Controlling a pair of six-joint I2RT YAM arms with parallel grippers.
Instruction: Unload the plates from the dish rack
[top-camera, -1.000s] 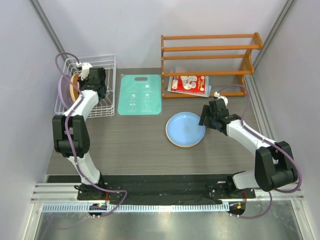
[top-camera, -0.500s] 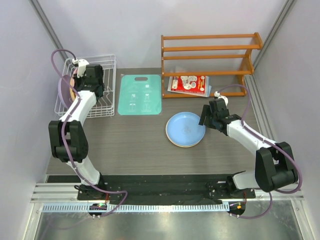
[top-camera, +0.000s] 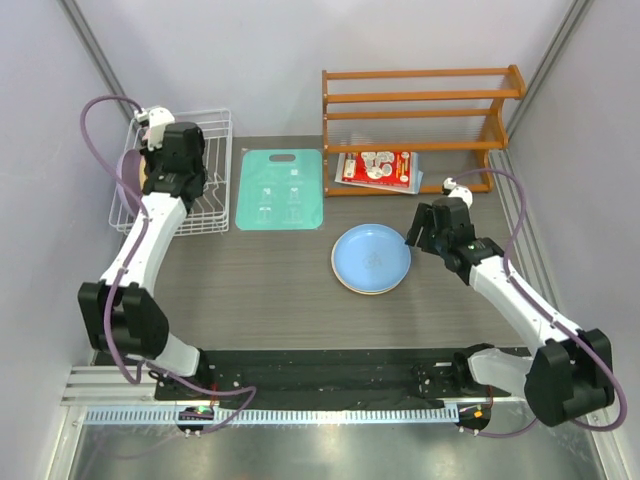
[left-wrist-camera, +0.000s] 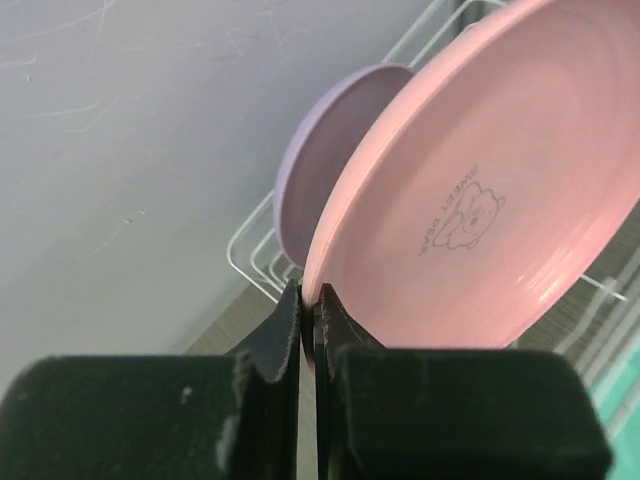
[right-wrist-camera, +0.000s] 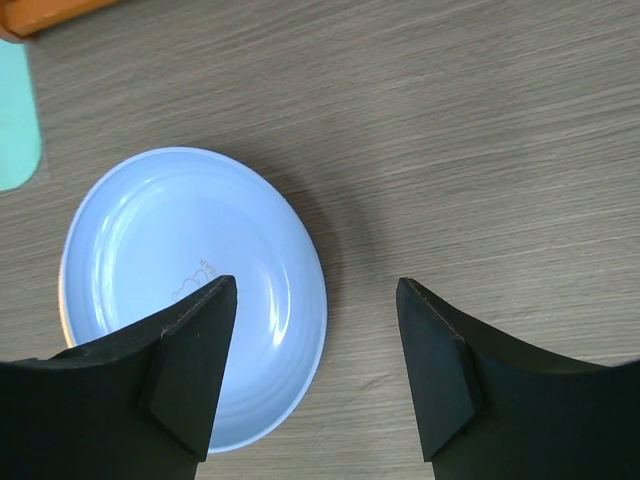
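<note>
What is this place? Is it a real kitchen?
Probably not a real kitchen: more likely a robot practice booth dressed like one. Two robot arms are bolted to a table between plain walls, with a dish rack, a blue plate and a cutting board laid out.

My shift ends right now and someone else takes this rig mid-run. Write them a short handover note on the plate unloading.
Left gripper: fingers shut on the pink plate's rim, at the dish rack.
Right gripper: open, empty, hovering beside the light blue plate.
Done: light blue plate lies on the table, another plate's rim showing beneath it.
Left: pass the pink plate to the right gripper for that stack, then fetch the lavender plate standing in the rack behind it.
</note>
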